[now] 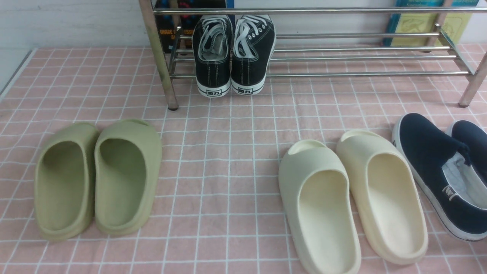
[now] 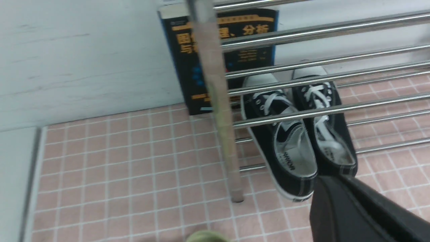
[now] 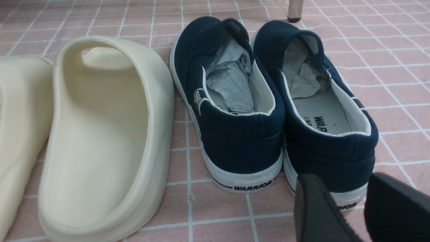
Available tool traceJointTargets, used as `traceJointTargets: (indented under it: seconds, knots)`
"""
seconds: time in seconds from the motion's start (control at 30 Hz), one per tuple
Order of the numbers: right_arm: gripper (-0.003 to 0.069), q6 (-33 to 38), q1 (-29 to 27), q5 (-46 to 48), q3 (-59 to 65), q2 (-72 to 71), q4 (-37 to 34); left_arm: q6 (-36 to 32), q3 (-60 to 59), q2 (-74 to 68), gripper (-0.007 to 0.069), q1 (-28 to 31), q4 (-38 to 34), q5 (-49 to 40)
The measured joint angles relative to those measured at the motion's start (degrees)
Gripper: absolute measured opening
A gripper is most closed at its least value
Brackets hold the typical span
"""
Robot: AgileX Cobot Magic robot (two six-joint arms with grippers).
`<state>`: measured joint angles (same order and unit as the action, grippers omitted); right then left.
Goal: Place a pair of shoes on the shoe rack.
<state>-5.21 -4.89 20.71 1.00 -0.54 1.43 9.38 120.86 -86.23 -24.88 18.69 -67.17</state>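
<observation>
The two black canvas sneakers (image 1: 230, 57) with white laces rest side by side on the lower bars of the chrome shoe rack (image 1: 342, 57), at its left end, with toes toward the wall and heels over the front bar. The left wrist view shows them (image 2: 295, 141) under the rack's bars (image 2: 369, 101). My left gripper (image 2: 331, 179) hangs high above the floor, its fingers together and holding nothing. My right gripper (image 3: 342, 188) is open and empty, low behind the heel of a navy slip-on (image 3: 329, 111). Neither gripper shows in the front view.
Green foam slides (image 1: 97, 179) lie at the front left. Cream slides (image 1: 350, 201) and navy slip-ons (image 1: 445, 171) lie at the front right. Books (image 1: 426, 23) lean on the wall behind the rack. The rack's left leg (image 1: 159, 57) stands beside the sneakers.
</observation>
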Motion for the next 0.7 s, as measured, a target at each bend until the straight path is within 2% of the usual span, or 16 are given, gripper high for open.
traceJointTargets:
  seconds: [0.17,0.2,0.3,0.47,0.7]
  knots:
    - [0.024,0.0,0.0,0.0,0.0,0.0,0.0,1.93,-19.96,18.02,0.0023,0.0,3.24,-0.25]
    - [0.024,0.0,0.0,0.0,0.0,0.0,0.0,2.13,-19.96,18.02,0.0023,0.0,3.31,-0.25]
    - [0.024,0.0,0.0,0.0,0.0,0.0,0.0,5.97,-34.56,28.96,0.0023,0.0,5.8,-0.6]
    - [0.024,0.0,0.0,0.0,0.0,0.0,0.0,9.98,-50.33,41.92,0.0023,0.0,8.69,-1.0]
    - [0.024,0.0,0.0,0.0,0.0,0.0,0.0,12.01,-59.99,51.25,0.0023,0.0,7.28,-3.53]
